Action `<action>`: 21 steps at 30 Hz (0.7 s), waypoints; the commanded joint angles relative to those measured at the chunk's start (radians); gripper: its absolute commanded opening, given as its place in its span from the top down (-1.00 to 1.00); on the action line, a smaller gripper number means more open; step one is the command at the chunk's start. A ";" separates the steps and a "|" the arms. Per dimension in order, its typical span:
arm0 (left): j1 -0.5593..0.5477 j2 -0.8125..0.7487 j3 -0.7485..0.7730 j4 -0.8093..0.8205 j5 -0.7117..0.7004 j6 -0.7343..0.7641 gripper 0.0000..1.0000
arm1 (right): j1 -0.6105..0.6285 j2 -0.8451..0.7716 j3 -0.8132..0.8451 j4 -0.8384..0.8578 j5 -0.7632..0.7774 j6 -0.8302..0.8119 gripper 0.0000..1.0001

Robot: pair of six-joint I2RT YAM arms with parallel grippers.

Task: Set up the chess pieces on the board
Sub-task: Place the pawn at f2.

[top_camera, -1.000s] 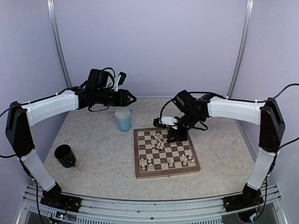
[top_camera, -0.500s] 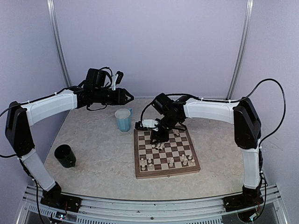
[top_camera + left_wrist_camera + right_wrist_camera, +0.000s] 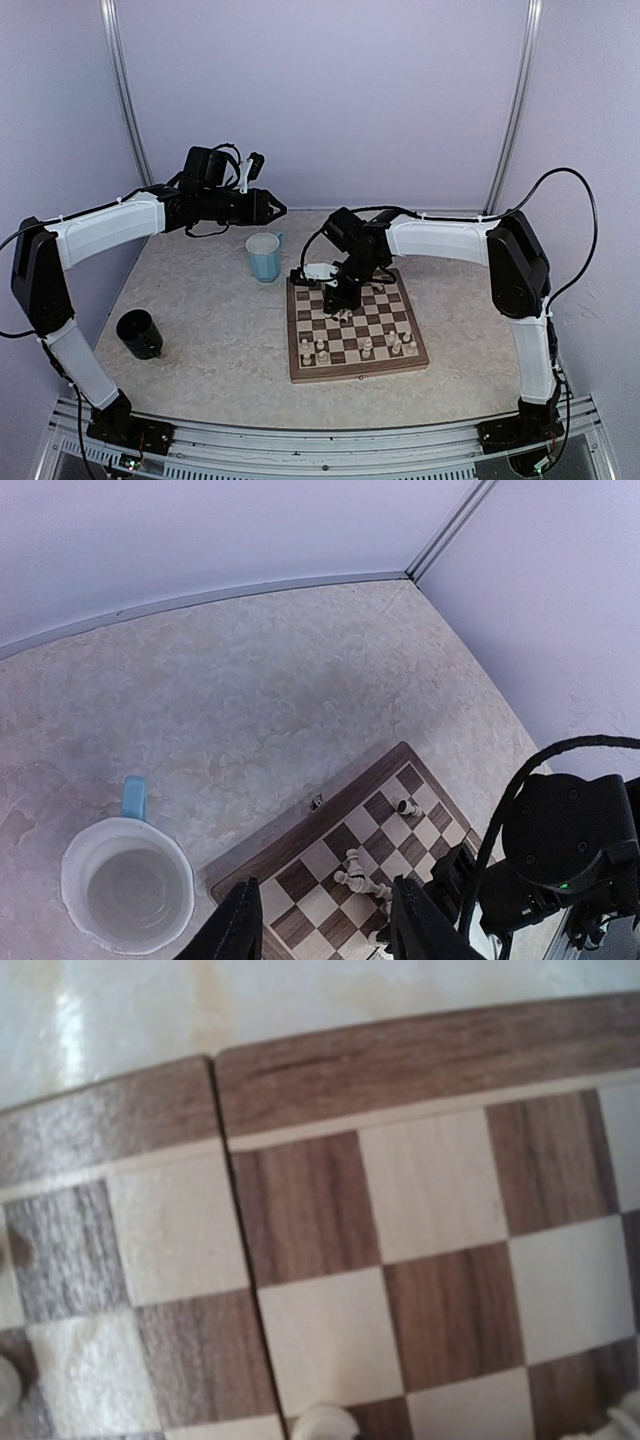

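Right gripper (image 3: 340,300) down at the square wooden chessboard with dark brown and cream checks and a dark brown wood rim (image 3: 355,374), tips low over the far left part of the playing field. Jaws pressed together. Cannot tell whether anything is pinched between them: the right wrist view shows no fingers, only squares close up, the board's centre seam and the far rim strip. Just on the near side of the tips, a loose knot of tiny pale cream chess pieces (image 3: 343,314), at least one lying on its side in the left wrist view. One lone piece stands off to this gripper's right, close to the far rim. Well apart toward the near rim, more pieces stand upright in the last two ranks, some toward the left corner, some toward the right. Left of the gripper, just off the board's far left corner, an upright pale blue translucent plastic cup with a handle (image 3: 264,256) on the beige marbled tabletop (image 3: 200,310); looks empty from above. Much farther left and nearer the bases, a black cylindrical cup (image 3: 140,333), upright, alone. Farthest off, the left gripper (image 3: 272,208) hangs high above the table, beyond and left of the blue cup, its black fingers (image 3: 240,925) spread apart with nothing between them, touching nothing.
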State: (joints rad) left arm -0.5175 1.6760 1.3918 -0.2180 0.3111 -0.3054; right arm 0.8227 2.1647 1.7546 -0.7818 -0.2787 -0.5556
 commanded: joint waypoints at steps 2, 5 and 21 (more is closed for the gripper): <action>0.005 -0.023 0.015 0.000 0.017 0.008 0.11 | 0.013 -0.025 0.023 -0.021 -0.023 0.009 0.93; 0.005 -0.021 0.015 -0.002 0.017 0.008 0.11 | 0.013 -0.094 0.007 -0.027 -0.034 0.007 0.95; -0.005 -0.010 0.016 -0.004 0.017 0.009 0.10 | -0.029 -0.414 -0.433 0.003 0.046 -0.018 0.97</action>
State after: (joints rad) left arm -0.5179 1.6760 1.3918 -0.2180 0.3176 -0.3054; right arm 0.8169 1.7905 1.3952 -0.7795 -0.2474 -0.5648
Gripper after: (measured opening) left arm 0.449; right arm 0.068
